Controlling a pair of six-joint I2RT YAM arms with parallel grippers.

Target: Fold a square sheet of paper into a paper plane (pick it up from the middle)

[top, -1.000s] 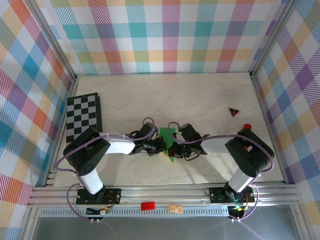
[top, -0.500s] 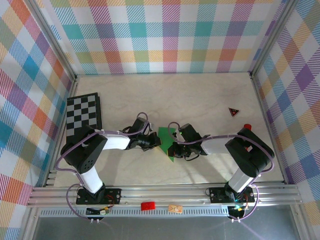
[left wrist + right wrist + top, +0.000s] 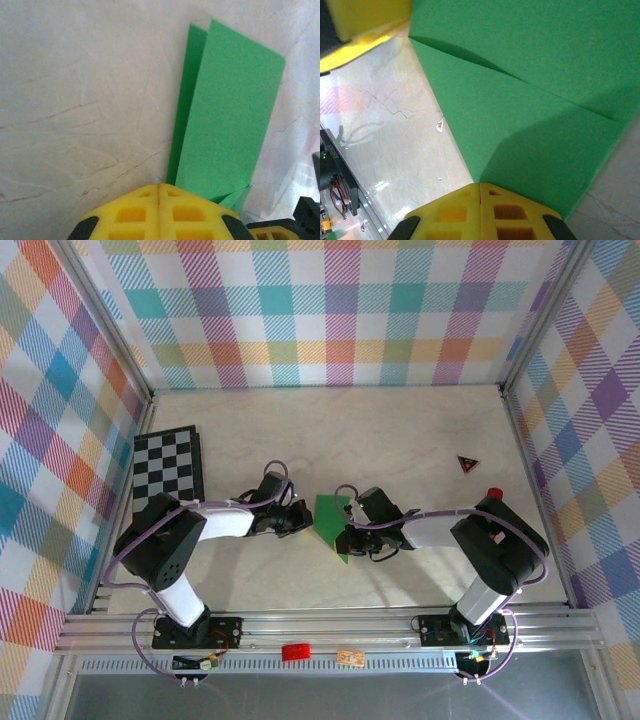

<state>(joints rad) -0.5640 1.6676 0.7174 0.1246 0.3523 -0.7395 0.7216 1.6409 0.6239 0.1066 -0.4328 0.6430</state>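
The folded green paper [image 3: 328,516], its long axis running away from the bases, lies between the left gripper [image 3: 303,523] and the closer right gripper [image 3: 347,540], both with fingers pressed together.

No text, brand or number is legible to you in any view. The small tan tag [image 3: 349,657] on the front rail [image 3: 420,640] carries dark marks, which are too small to read. The red piece [image 3: 295,650] beside it shows no lettering you can make out. The red-and-black triangle [image 3: 467,464] on the surface [image 3: 400,430] has the outline of a warning sign — its face is too small to resolve. The checkered board [image 3: 168,472] presents plain squares — any border marking is unreadable.
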